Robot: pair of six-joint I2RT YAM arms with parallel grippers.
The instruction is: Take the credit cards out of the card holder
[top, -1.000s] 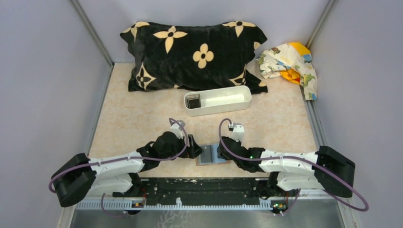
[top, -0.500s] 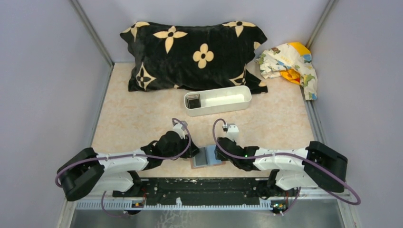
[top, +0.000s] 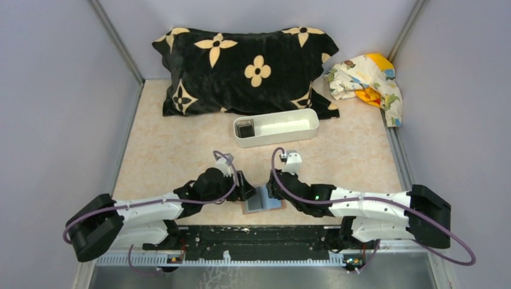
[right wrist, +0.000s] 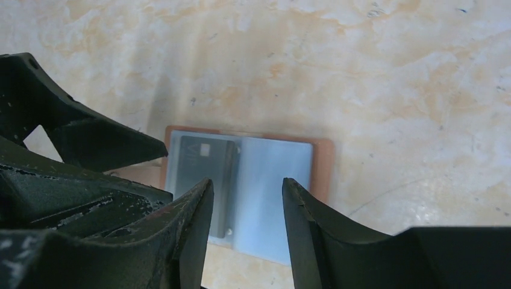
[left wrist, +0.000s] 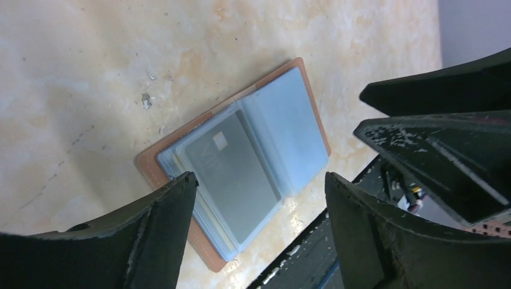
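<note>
Two tools gape apart: left tool [left wrist: 259, 182] and right tool [right wrist: 247, 182] flank the open card holder [top: 263, 199]

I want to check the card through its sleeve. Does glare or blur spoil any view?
Left wrist: card holder sharp, mild sheen on its sleeves, grey card and chip plain. Right wrist: sharp, card darker, shadow to its left. Top external: evenly lit, holder too small for detail.

Left arm [top: 147, 208] and right arm [top: 369, 205] stretch low toward each other, both jaws parted
</note>
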